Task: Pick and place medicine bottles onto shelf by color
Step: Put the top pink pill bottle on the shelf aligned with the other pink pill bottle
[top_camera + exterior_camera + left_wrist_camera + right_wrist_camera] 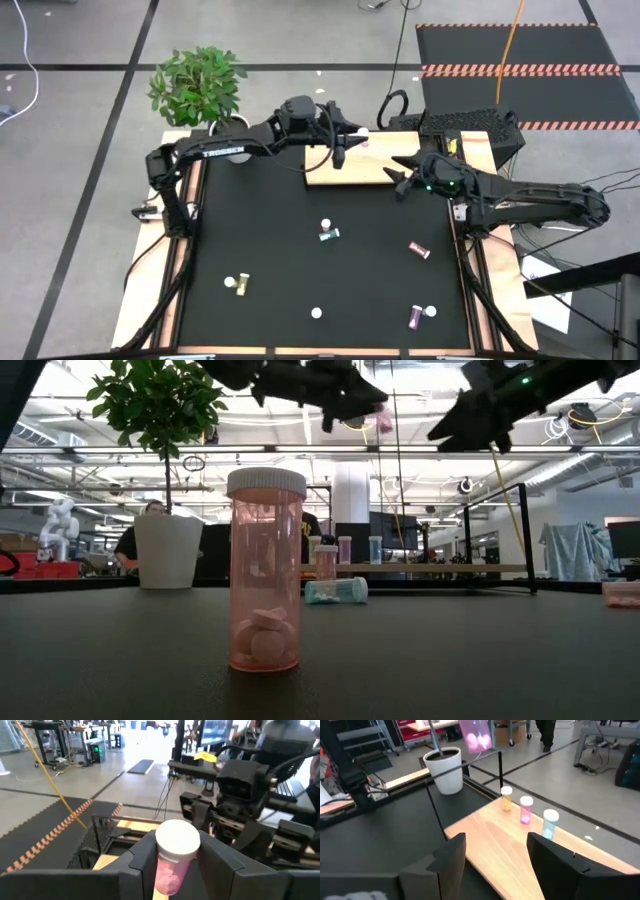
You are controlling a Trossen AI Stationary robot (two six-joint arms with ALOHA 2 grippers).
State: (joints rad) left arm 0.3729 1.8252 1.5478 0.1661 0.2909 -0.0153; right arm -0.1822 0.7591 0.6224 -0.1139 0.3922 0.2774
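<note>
Potted plant (200, 85) at table corner, black floor mat (520, 70), orange cable (508, 50)

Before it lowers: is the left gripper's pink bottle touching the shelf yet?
Apart. In the low view the pink bottle in the left gripper hangs high above the shelf, with open room visible between them.

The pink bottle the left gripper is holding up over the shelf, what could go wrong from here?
1. The left gripper holds the pink bottle high above the shelf; released from there, it would likely bounce or roll off.
2. Three bottles already stand in a row on the shelf; a careless descent could topple them.
3. The right gripper, open, hovers close by, so the arms could collide.
</note>
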